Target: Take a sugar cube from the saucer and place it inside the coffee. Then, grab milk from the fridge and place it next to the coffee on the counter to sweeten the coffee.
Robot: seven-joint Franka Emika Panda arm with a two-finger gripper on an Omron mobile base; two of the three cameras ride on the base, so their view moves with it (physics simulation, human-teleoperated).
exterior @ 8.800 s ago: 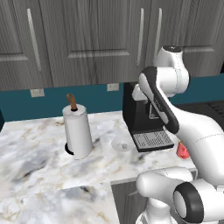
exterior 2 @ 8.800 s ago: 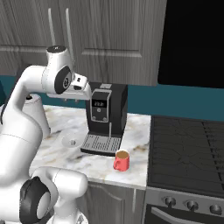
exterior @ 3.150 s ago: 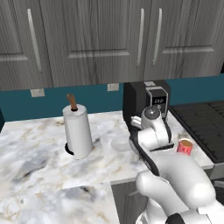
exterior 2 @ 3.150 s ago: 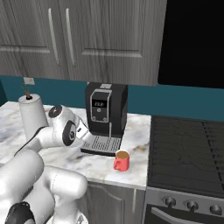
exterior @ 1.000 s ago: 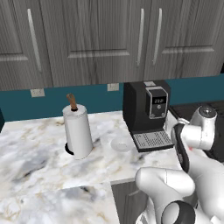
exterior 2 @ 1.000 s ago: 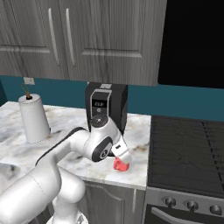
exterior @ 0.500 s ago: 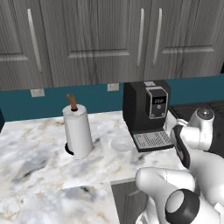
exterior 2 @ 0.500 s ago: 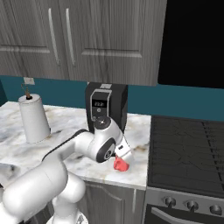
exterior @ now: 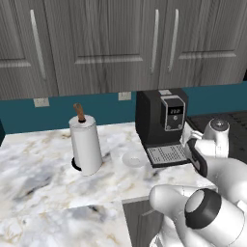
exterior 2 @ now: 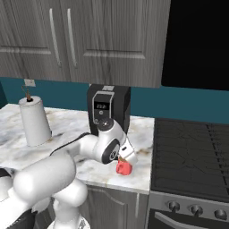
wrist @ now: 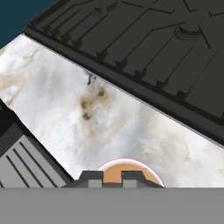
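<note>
Marbled counter carries the upright coffee, mouth up, under the parted claw.

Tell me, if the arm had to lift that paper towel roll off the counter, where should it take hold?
Probably around the white roll's middle, coming in level from the front. It stands upright on the counter, so its round sides are free, and the brown post sticking out on top looks too thin for a steady hold. The jaws would need to open wide.

Both base cameras look forward and down from behind the arm, sharing the white-and-grey marbled counter and black coffee machine; the hand camera peers close at the small red cup's tan top.
</note>
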